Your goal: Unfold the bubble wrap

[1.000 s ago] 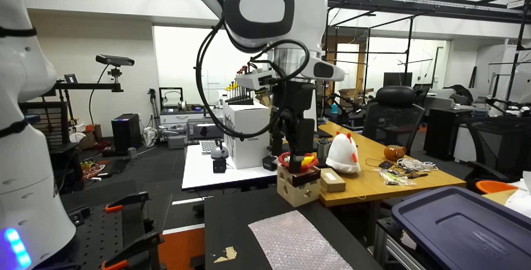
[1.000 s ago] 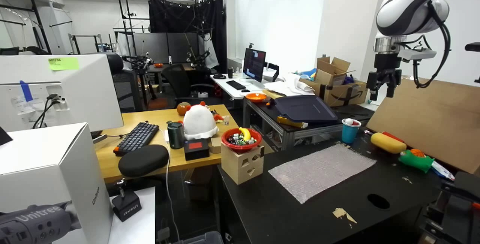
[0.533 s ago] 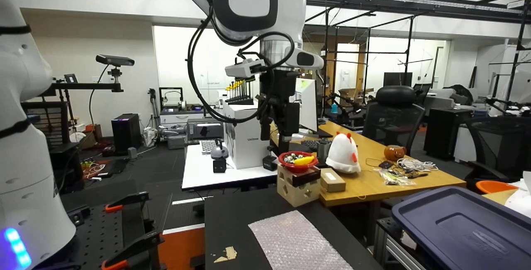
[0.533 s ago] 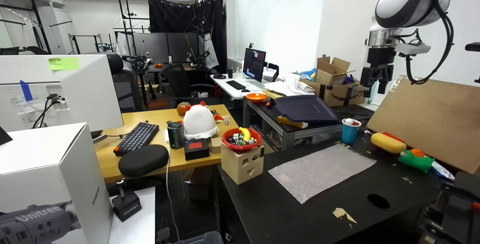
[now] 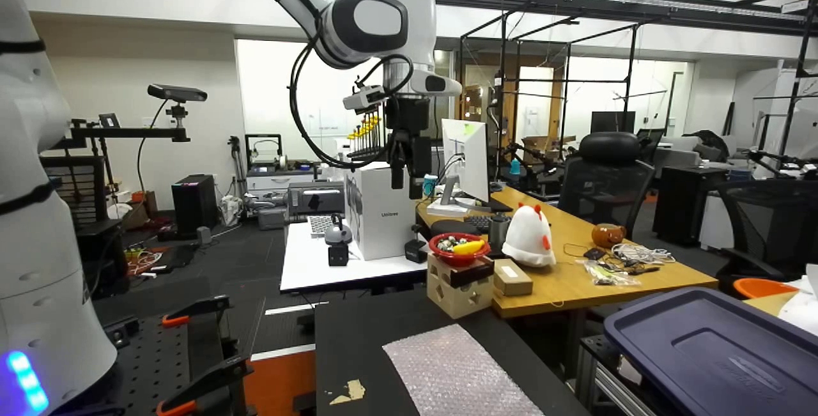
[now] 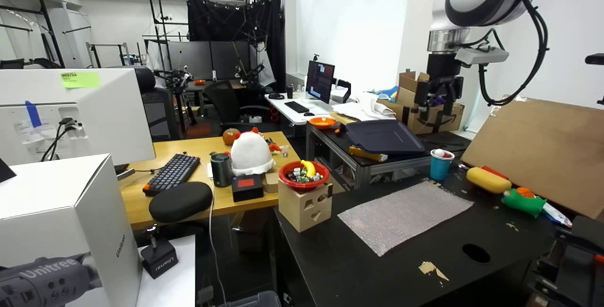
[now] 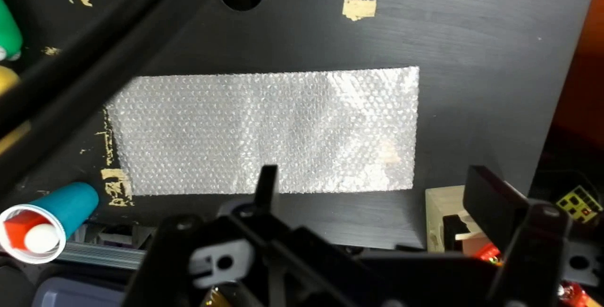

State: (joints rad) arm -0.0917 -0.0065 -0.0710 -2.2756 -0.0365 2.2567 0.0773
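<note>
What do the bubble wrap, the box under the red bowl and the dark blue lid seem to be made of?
Bubble wrap: clear plastic, shiny; small bubbles and bright glare show in the wrist view.
Box: probably pale wood, matte, from its tan faces with cut-out holes; grain isn't readable.
Lid: likely molded plastic, low sheen, judging by its rounded rim and recessed panel.

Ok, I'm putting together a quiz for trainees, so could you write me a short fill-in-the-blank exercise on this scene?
1. The bubble wrap lies on a tabletop coloured ____.
2. The pincer is ____, not shut.
3. The round thing in the cup is coloured ____.
4. The yellow fruit in the red bowl is a ____.

Missing words: black; open; white; banana.
</note>
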